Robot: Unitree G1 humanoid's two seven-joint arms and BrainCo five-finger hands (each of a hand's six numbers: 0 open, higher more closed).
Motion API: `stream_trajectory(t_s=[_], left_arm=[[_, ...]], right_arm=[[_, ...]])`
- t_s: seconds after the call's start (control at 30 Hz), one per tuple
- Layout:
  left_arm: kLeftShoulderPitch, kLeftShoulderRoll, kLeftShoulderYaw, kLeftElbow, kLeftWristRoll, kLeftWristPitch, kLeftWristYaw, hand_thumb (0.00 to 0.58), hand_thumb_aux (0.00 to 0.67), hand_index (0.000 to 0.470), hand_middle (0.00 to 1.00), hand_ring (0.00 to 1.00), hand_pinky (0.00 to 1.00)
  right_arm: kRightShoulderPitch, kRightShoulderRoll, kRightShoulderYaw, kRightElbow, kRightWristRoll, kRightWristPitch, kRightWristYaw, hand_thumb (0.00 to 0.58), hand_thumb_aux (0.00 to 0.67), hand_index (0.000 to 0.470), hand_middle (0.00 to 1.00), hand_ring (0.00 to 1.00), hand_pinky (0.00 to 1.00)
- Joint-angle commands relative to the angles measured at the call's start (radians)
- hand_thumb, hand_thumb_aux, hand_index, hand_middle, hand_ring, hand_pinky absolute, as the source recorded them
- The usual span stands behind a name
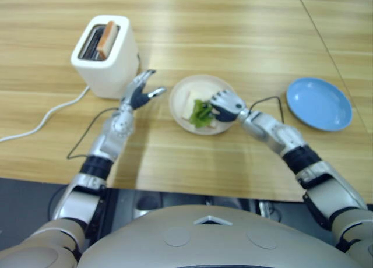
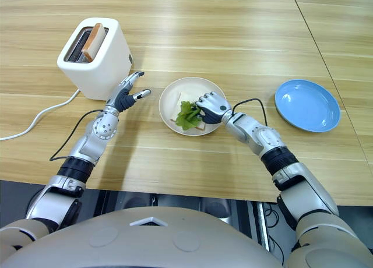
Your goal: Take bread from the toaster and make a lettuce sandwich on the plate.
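Note:
A white toaster (image 2: 96, 58) stands at the back left with one slice of bread (image 2: 93, 41) upright in a slot. A cream plate (image 2: 168, 98) in the middle holds a pale bread slice (image 2: 178, 108) with green lettuce (image 2: 187, 115) on it. My right hand (image 2: 213, 108) is over the plate's right side, fingers curled on the lettuce. My left hand (image 2: 125, 94) hovers between the toaster and the plate, fingers spread and holding nothing.
A blue plate (image 2: 307, 105) sits to the right. The toaster's white cord (image 2: 35, 122) trails off to the left across the wooden table (image 2: 233, 35). Thin black cables (image 2: 250, 102) run along both wrists.

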Motion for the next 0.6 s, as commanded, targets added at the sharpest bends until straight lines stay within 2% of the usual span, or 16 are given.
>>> stream_trajectory(t_s=[0.03,0.6], left_arm=[[-0.001,0.007,-0.008,0.016,0.005,0.009,0.000,0.000,0.000,0.000,0.00,0.00,0.00],[0.008,0.002,-0.013,0.022,0.008,0.008,0.003,0.000,0.000,0.000,0.00,0.00,0.00]], right_arm=[[-0.034,-0.020,-0.002,0.061,-0.005,-0.002,-0.018,0.580,0.670,0.460,0.84,0.84,0.84],[-0.025,-0.101,-0.049,-0.074,0.021,0.014,0.004,0.580,0.670,0.460,0.84,0.84,0.84]])
